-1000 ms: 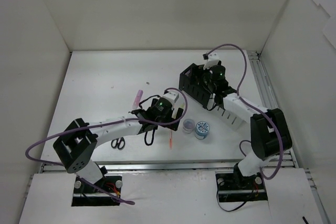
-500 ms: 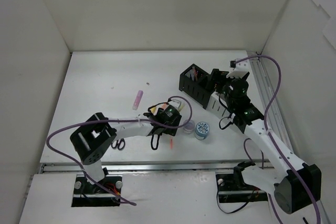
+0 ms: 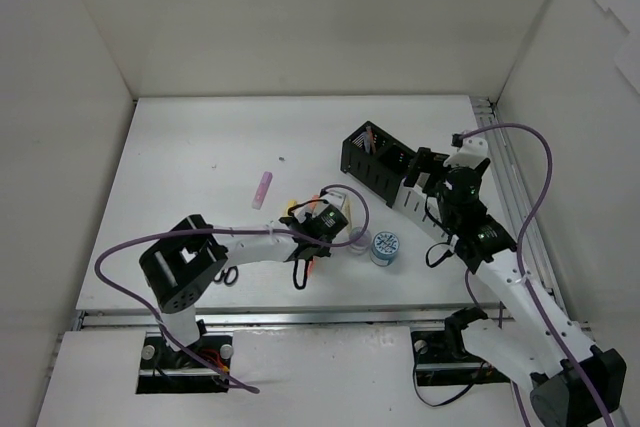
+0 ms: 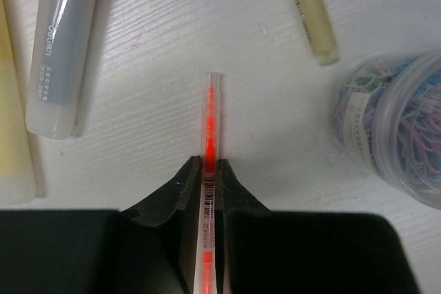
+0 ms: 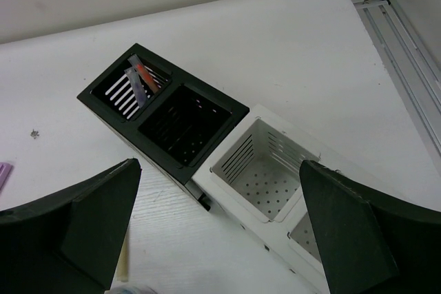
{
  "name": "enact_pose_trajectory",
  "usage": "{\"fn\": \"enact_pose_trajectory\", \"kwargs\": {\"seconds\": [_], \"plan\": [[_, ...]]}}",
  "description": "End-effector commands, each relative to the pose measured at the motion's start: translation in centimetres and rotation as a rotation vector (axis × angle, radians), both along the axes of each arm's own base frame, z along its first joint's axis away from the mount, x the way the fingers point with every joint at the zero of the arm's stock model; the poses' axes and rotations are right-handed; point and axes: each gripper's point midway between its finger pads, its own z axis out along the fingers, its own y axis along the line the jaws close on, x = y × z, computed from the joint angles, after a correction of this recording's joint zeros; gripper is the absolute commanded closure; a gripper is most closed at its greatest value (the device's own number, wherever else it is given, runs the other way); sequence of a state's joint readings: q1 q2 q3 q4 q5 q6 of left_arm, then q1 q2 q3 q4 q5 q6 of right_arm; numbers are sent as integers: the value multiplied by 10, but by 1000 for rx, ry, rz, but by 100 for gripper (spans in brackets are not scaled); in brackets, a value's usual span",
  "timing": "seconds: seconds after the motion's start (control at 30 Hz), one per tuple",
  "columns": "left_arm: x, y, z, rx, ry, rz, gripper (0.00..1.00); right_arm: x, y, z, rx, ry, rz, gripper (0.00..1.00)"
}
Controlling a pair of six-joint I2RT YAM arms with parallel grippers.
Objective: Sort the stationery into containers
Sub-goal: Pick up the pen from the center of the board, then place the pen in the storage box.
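Observation:
My left gripper [image 4: 209, 166] is shut on a thin orange-red pen [image 4: 209, 118] that lies on the table; its clear tip sticks out ahead of the fingers. In the top view this gripper [image 3: 318, 237] is low at the table's middle front. An orange highlighter [image 4: 58, 46], a yellow highlighter [image 4: 14, 135] and a pale yellow pen [image 4: 310, 12] lie around it. My right gripper [image 5: 220, 239] hangs open and holds nothing, above the black organizer [image 5: 138, 146] and the white organizer [image 5: 244, 115]. Pens [image 5: 141, 77] stand in the black one's far compartment.
Two small round clear tubs of coloured clips [image 4: 406, 129] sit just right of the left gripper. A pink highlighter [image 3: 262, 187] lies left of centre. Black-handled scissors [image 3: 226, 275] lie near the front edge under the left arm. White walls enclose the table.
The left gripper came down over the orange-red pen and shut on it. The right arm drew back from over the black organizer towards the right, still open.

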State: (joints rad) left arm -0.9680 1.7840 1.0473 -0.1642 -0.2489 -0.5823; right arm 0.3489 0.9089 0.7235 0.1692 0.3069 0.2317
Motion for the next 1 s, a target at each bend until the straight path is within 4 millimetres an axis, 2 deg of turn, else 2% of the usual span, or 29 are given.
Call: {"fn": "enact_pose_trajectory", "kwargs": {"seconds": [0.0, 0.13, 0.23, 0.27, 0.3, 0.4, 0.43, 0.6, 0.63, 0.67, 0.7, 0.73, 0.8, 0.87, 0.9, 0.93, 0.97], "plan": [[-9, 22, 1, 59, 19, 50, 100, -3, -5, 24, 39, -85, -35, 2], [-15, 23, 19, 36, -14, 45, 100, -7, -1, 28, 44, -106, -8, 2], [-7, 19, 49, -25, -97, 17, 100, -9, 5, 34, 48, -150, 39, 2], [-1, 18, 68, -39, -155, -8, 100, -10, 8, 30, 40, -151, 67, 2], [3, 16, 79, -52, -191, -21, 100, -11, 11, 36, 44, -179, 83, 2], [24, 4, 133, -116, -353, -88, 100, -11, 17, 38, 38, -202, 126, 2], [36, 0, 152, -156, -414, -87, 100, -12, 19, 38, 32, -206, 138, 2], [82, -6, 257, -302, -707, -189, 100, -11, 21, 36, 46, -244, 146, 2], [86, -15, 282, -371, -775, -239, 100, -10, 18, 36, 46, -250, 136, 2], [98, -11, 292, -385, -813, -240, 100, -11, 15, 36, 46, -255, 122, 2], [105, -13, 324, -437, -899, -248, 100, -11, 12, 38, 53, -265, 109, 2], [104, -22, 336, -481, -927, -315, 100, -11, 10, 38, 52, -268, 100, 2], [123, -24, 368, -548, -1029, -309, 100, -13, 8, 40, 58, -285, 96, 2], [138, -38, 381, -612, -1070, -340, 100, -12, 5, 39, 54, -285, 87, 2], [146, -36, 397, -648, -1129, -340, 100, -12, 2, 38, 52, -282, 75, 2], [145, -46, 400, -699, -1131, -372, 100, -12, 0, 38, 49, -282, 66, 2], [158, -51, 403, -721, -1149, -374, 100, -13, -1, 38, 48, -285, 65, 2]]}}
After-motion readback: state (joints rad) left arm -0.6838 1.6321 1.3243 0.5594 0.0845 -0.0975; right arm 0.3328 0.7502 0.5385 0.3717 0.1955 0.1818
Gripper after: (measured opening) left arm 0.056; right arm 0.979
